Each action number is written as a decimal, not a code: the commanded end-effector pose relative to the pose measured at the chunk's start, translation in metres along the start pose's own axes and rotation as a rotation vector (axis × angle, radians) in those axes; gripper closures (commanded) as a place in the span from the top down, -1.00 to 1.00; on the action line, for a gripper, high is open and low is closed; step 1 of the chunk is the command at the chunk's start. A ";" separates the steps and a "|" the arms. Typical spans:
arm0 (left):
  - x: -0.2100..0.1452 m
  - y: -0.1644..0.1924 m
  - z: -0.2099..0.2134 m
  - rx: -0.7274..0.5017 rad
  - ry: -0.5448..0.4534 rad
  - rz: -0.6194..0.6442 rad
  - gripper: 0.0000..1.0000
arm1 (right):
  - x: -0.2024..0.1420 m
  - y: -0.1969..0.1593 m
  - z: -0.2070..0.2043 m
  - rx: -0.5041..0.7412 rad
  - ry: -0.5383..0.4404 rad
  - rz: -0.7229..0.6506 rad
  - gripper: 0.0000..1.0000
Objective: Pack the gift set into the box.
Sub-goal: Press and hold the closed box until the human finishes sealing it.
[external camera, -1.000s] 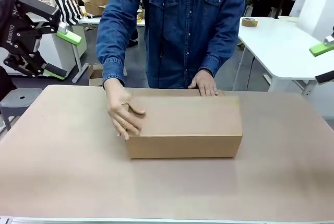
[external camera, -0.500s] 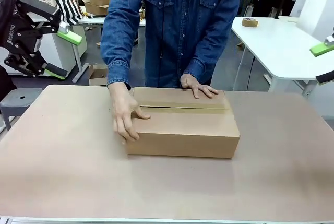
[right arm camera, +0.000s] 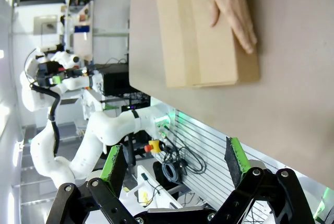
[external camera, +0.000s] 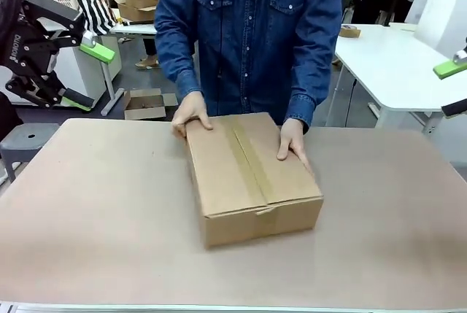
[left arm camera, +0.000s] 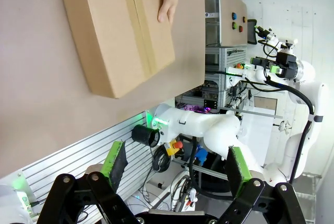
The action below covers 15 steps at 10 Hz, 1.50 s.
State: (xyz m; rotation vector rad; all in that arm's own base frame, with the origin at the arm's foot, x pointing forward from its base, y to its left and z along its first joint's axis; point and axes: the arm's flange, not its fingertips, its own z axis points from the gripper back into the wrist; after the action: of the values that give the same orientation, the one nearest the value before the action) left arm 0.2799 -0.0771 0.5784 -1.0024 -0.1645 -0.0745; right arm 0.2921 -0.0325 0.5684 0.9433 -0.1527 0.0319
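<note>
Front view: found the box [external camera: 248, 171] shut, flaps down, a tape strip [external camera: 248, 154] run along the top seam. Logged it near the middle of the worktop [external camera: 87, 211], turned askew, one short end toward the robot's side. Saw a person in a denim shirt [external camera: 248, 28] standing at the far edge, one hand [external camera: 191, 114] on the box's far corner at picture left, the other hand [external camera: 293, 145] laid flat on the top near its picture-right edge. Noted the left jaws held high at picture left, off the worktop, green pads [external camera: 97, 52] spread with nothing between. Spotted a green pad of the right jaws at the picture's right edge, well apart from the box.

Left wrist view: recorded the left jaws released, both fingers [left arm camera: 116, 161] wide apart and empty. Saw the box well ahead on the worktop, a hand resting on its top.

Right wrist view: recorded the right jaws likewise released and empty. Saw the box well ahead, both hands on it, one flat across the top beside the tape strip.
</note>
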 end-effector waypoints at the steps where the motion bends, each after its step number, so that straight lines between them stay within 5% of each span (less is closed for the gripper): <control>1: 0.000 -0.003 -0.002 -0.027 -0.002 -0.008 1.00 | 0.002 0.001 -0.001 0.027 -0.002 0.025 1.00; 15: 0.000 -0.003 -0.002 -0.027 -0.002 -0.008 1.00 | 0.002 0.001 -0.001 0.027 -0.002 0.025 1.00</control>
State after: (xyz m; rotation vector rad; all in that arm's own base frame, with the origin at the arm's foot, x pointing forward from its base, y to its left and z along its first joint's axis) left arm 0.2799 -0.0770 0.5784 -1.0030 -0.1647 -0.0741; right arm 0.2921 -0.0326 0.5684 0.9433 -0.1529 0.0326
